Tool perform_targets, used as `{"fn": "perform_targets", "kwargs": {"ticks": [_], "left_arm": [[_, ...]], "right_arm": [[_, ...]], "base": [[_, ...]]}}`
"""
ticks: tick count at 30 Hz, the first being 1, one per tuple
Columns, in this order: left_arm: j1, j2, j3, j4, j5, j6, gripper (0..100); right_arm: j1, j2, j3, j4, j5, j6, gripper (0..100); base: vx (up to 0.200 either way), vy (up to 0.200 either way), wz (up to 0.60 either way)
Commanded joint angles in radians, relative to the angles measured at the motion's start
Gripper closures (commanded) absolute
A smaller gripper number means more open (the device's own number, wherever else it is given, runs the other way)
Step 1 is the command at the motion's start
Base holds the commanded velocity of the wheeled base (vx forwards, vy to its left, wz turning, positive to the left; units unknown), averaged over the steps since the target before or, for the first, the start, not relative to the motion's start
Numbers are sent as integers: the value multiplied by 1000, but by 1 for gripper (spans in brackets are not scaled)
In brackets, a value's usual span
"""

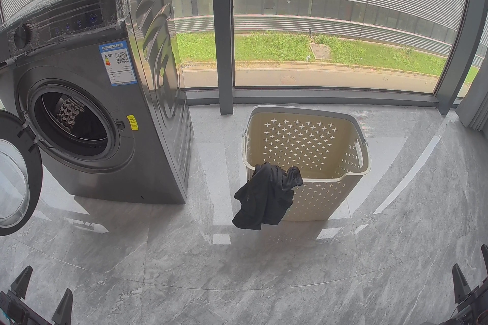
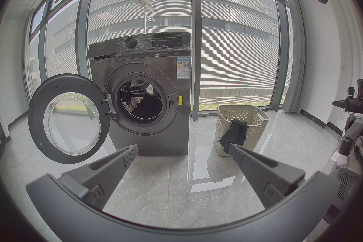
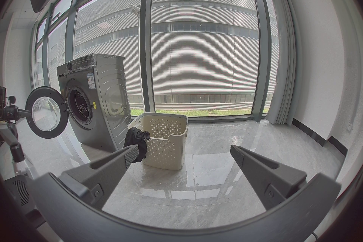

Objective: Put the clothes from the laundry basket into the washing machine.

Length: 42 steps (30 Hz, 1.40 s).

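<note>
Left gripper (image 2: 183, 147): mine, high over the floor (image 1: 254, 270), jaws wide apart, holding nothing. Right gripper (image 3: 183, 148): same condition, jaws apart and empty. Black garment (image 1: 264, 196): hung over the near rim of the laundry basket (image 1: 305, 112), trailing down its outer wall. The basket stands on the floor just right of the washing machine (image 1: 152, 102). The machine's door (image 1: 18, 179) is swung fully open.

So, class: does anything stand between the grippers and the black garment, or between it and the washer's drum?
Nothing visible. The black garment hangs over the rim of the laundry basket; only floor lies between it and the open left gripper and right gripper. The washing machine has its door swung wide, leaving the drum mouth open.
</note>
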Motion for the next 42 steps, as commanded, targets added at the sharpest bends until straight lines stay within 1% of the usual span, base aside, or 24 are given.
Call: {"fn": "perform_targets", "kwargs": {"ticks": [1, 10, 14, 19, 22, 25, 28, 33, 37, 38, 39, 40, 42], "left_arm": [[0, -16, 16, -1, 0, 0, 0], [0, -16, 16, 0, 0, 0, 0], [0, -16, 16, -1, -3, 5, 0], [0, -16, 16, -1, -3, 2, 0], [0, -16, 16, -1, -3, 5, 0], [0, -16, 16, -1, -1, 0, 0], [0, -16, 16, -1, 0, 2, 0], [0, -16, 16, -1, 0, 2, 0], [0, -16, 16, -1, -1, 2, 0], [0, -16, 16, -1, -1, 2, 0], [0, -16, 16, -1, 0, 2, 0], [0, -16, 16, -1, 0, 2, 0], [0, -16, 16, -1, 0, 3, 0]], "right_arm": [[1, -16, 18, 0, 0, -1, 0], [1, -16, 18, 0, 0, -1, 0], [1, -16, 18, 0, 0, -1, 0], [1, -16, 18, 0, 0, 1, 0], [1, -16, 18, 0, 0, 1, 0], [1, -16, 18, -2, 0, 1, 0], [1, -16, 18, -2, 0, 1, 0], [1, -16, 18, -2, 0, 1, 0], [-1, -16, 18, -13, -3, 18, 0], [-1, -16, -11, -51, 2, 24, 0], [2, -16, -96, -98, -1, 36, 0], [11, 5, -206, -108, 2, 38, 0], [30, 71, -281, -83, 16, 36, 0]], "base": [[0, 0, 0], [0, 0, 0], [0, 0, 0], [0, 0, 0], [200, 0, 0], [200, 0, 0], [200, 0, 0], [0, 0, 0], [0, 0, 0], [200, 0, 0], [200, 0, 0], [200, 0, 0], [200, 0, 0]]}}
